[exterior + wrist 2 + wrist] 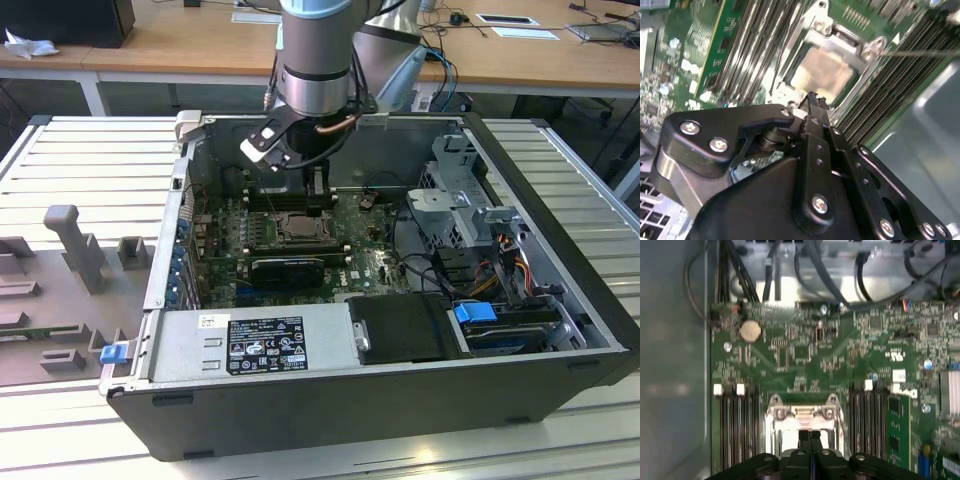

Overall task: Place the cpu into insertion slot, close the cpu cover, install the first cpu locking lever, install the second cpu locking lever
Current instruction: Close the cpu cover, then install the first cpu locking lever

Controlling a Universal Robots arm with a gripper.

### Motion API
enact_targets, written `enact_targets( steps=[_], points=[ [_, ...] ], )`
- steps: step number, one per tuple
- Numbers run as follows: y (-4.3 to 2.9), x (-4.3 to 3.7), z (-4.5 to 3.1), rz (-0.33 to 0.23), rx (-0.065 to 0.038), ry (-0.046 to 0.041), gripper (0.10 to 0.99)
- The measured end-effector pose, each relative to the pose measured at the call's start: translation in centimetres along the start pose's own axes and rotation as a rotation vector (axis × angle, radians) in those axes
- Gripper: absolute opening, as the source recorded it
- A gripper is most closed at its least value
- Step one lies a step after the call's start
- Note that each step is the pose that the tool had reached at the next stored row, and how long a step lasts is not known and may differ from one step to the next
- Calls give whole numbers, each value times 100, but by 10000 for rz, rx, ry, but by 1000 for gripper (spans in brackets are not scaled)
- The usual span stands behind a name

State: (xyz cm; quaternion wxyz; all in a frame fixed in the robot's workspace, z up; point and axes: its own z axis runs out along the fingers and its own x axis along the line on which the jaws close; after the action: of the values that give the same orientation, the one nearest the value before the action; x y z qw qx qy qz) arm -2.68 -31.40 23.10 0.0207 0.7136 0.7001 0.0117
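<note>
The black two-fingered claw (pixel 813 96) is clenched on nothing, its tips just above the edge of the thin shiny square metal cpu cover (pixel 856 80). The cover lies flat around the small pale silver-beige cpu (pixel 822 72), which sits in the dark square insertion slot (pixel 297 228). A thin wire locking lever (pixel 920 51) juts out beside it. If the tips slide off that springy wire, they could gouge the green motherboard (pixel 805 350) or scrape the chip.

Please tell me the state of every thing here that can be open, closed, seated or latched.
Case: open, side panel off.
Cpu: seated in the slot.
Cover: down over the cpu.
Lever: sticks out from the slot, looks unlatched.
Gripper: shut, holds nothing, tips at the cover's edge.
</note>
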Motion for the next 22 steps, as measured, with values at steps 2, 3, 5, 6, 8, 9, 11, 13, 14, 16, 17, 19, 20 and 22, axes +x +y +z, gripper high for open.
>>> enact_targets(
  steps=[2,3,5,6,8,9,11,13,14,16,17,19,20,22],
  points=[
    [-45,-1,-2,-21,1,-1,106],
    [-61,-1,-3,-27,1,-1,106],
    [-89,-2,-4,-36,1,0,106],
    [-100,-2,-4,-36,1,0,106],
    [-118,-2,-5,-37,1,0,106],
    [-132,-3,-6,-36,1,0,106],
    [-145,-3,-7,-37,1,0,106],
    [-146,-3,-7,-39,1,0,106],
    [-148,-4,-13,-39,3,-3,106],
    [-145,-4,-49,-40,1,-3,106],
    [-143,-4,-100,-40,1,-7,106],
    [-136,-6,-258,-39,1,-8,106],
    [-133,-7,-313,-39,1,-8,106],
    [-130,-8,-389,-40,1,-8,106]
  ],
)
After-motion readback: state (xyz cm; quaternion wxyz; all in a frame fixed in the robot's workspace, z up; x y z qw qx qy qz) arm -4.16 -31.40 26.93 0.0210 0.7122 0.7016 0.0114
